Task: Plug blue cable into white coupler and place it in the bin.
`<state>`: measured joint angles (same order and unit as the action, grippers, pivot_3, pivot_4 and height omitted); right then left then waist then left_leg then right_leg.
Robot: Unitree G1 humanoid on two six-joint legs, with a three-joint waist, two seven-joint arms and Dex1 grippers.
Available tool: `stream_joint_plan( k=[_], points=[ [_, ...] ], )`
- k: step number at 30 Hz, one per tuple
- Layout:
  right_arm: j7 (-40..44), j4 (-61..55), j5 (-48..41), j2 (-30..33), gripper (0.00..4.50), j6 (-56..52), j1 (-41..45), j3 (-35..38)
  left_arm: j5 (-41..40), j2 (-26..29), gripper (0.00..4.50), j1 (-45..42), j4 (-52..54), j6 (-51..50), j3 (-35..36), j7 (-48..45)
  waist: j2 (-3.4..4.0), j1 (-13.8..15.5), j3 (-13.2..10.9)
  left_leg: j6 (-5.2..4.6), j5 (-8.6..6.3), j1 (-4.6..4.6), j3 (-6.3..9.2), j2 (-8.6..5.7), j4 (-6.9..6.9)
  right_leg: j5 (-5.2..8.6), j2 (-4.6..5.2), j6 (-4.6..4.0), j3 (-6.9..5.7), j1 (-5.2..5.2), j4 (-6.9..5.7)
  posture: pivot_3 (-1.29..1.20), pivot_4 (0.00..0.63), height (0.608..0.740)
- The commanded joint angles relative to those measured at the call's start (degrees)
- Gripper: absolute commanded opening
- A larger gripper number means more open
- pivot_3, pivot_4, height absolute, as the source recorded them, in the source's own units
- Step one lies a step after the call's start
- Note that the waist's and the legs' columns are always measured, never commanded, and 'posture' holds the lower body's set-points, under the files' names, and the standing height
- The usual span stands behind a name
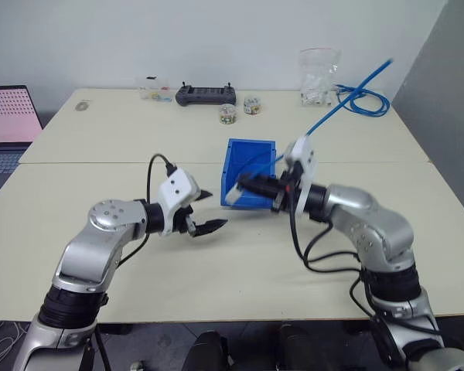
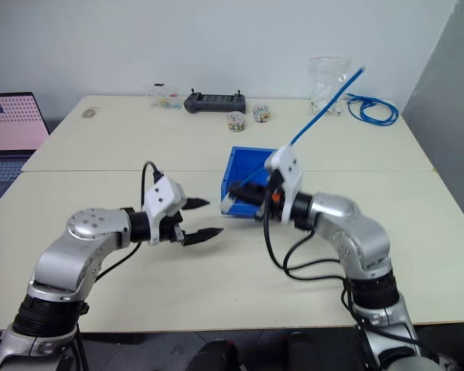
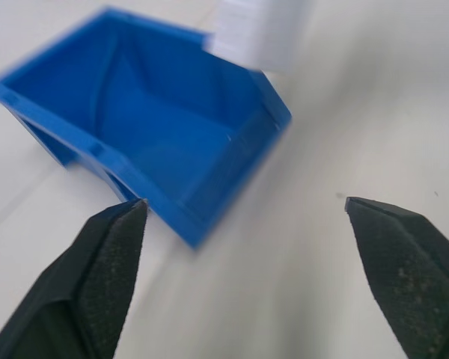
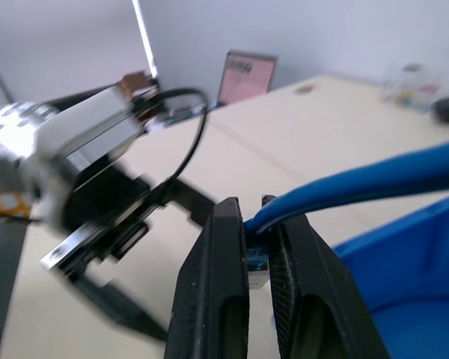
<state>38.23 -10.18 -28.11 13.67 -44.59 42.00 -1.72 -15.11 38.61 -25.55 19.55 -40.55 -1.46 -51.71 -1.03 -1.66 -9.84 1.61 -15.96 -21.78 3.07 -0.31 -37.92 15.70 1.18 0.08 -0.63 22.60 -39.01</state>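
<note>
Blue cable (image 4: 374, 183) – pinched between right gripper (image 4: 258, 224) jaws, white coupler (image 1: 233, 195) at their tip over bin (image 1: 251, 166) | left gripper (image 1: 205, 210) jaws wide, empty, just beside bin on worktop (image 1: 100, 139)

light: bright, even | shadows: soft | wrist views: motion-blurred
</note>
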Motion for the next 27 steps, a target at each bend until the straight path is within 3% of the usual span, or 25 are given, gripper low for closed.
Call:
stream_joint_plan(
  k=[1, 6, 8, 9, 10, 12, 13, 16, 20, 23, 27],
  points=[
    [-0.21, 9.77, 2.05, -0.44, 0.10, 4.73, 5.97, 0.72, 1.14, -0.37, 4.50, -2.95, 0.43, 0.60, 0.24, 3.62, 0.00, -0.01, 0.00, 0.00, 0.00, 0.00, 0.00, 0.00, 0.00, 0.00, 0.00, 0.00, 0.00, 0.00, 0.00, 0.00, 0.150, 0.740],
    [-0.67, 34.40, 8.49, -0.44, 0.10, 11.91, 18.07, -0.13, 2.73, -2.82, 4.50, -6.57, -4.33, 3.30, -0.76, 7.39, 0.03, -0.10, -0.04, 0.00, 0.01, -0.15, -0.19, 0.00, 0.01, -0.03, 0.00, -0.05, 0.12, 0.23, -0.04, 0.00, 0.150, 0.740],
    [0.36, 42.85, 11.91, 0.69, 0.80, 15.22, 21.40, -1.66, 3.14, -3.76, 4.50, -7.62, -5.75, 3.88, -0.93, 8.66, 0.03, -0.10, -0.04, 0.00, 0.01, -0.15, -0.20, 0.01, 0.03, -0.03, 0.01, -0.05, 0.13, 0.25, -0.04, 0.00, 0.150, 0.740],
    [3.72, 45.24, 13.56, 3.03, 0.81, 15.48, 22.39, -3.37, 2.86, -4.20, 4.50, -8.31, -6.36, 3.60, -0.79, 8.95, 0.02, -0.10, -0.03, 0.00, 0.01, -0.21, -0.21, 0.02, 0.04, -0.03, 0.01, -0.06, 0.13, 0.31, -0.03, 0.00, 0.150, 0.740],
    [7.00, 47.19, 14.95, 5.11, 1.27, 15.93, 23.28, -4.79, 2.52, -4.56, 4.50, -8.84, -6.83, 3.27, -0.52, 9.19, 0.03, -0.10, -0.04, 0.00, 0.01, -0.41, -0.24, 0.02, 0.03, -0.03, 0.01, -0.06, 0.16, 0.51, -0.03, 0.00, 0.150, 0.740],
    [11.65, 49.18, 16.54, 8.06, 1.40, 16.57, 24.37, -6.25, 1.81, -4.93, 4.50, -9.54, -7.55, 2.64, -0.04, 9.54, 0.03, 0.21, -0.05, 0.02, 0.02, -0.86, -0.21, 0.02, -0.04, -0.03, 0.06, -0.06, 0.12, 0.81, 0.00, 0.00, 0.150, 0.740],
    [14.02, 49.83, 17.18, 9.96, 1.80, 16.95, 24.84, -6.77, 1.46, -4.95, 4.50, -9.78, -7.97, 2.33, 0.39, 9.63, 0.04, 0.28, -0.07, 0.02, 0.02, -1.03, -0.20, -0.03, -0.11, -0.03, 0.11, -0.06, 0.08, 0.91, 0.02, 0.00, 0.150, 0.740],
    [19.95, 50.88, 18.32, 15.53, 2.45, 17.36, 25.62, -7.26, 0.51, -4.95, 4.50, -10.66, -9.60, 1.35, 1.79, 10.18, 0.02, 0.30, -0.09, 0.01, 0.02, -1.08, -0.23, -0.10, -0.14, -0.04, 0.15, -0.05, 0.10, 0.92, 0.06, 0.00, 0.150, 0.740],
    [28.89, 42.68, 18.47, 22.78, 3.49, 17.13, 20.66, -8.80, -0.38, -5.06, 4.50, -11.76, -12.76, 1.47, 3.73, 11.30, 0.01, 0.16, -0.10, 0.01, 0.01, -1.05, -0.17, -0.03, -0.11, -0.03, 0.12, -0.05, 0.04, 0.92, 0.04, 0.00, 0.150, 0.740],
    [30.22, 31.21, 16.04, 25.41, 4.24, 14.56, 13.38, -7.57, -1.70, -4.40, 4.50, -11.08, -13.63, -0.41, 4.92, 11.27, 0.00, -0.01, -0.10, 0.01, 0.01, -1.03, -0.11, 0.00, -0.09, -0.03, 0.09, -0.05, -0.01, 0.91, 0.03, 0.00, 0.150, 0.740],
    [26.80, 14.81, 9.21, 25.31, 4.44, 8.05, 3.15, -1.30, -2.46, -2.43, 4.50, -8.26, -13.14, -1.95, 7.39, 11.64, 0.02, -0.35, -0.11, 0.01, 0.01, -0.96, -0.18, 0.01, -0.13, -0.04, 0.09, -0.05, 0.10, 0.91, -0.10, 0.00, 0.150, 0.740]
  ],
)
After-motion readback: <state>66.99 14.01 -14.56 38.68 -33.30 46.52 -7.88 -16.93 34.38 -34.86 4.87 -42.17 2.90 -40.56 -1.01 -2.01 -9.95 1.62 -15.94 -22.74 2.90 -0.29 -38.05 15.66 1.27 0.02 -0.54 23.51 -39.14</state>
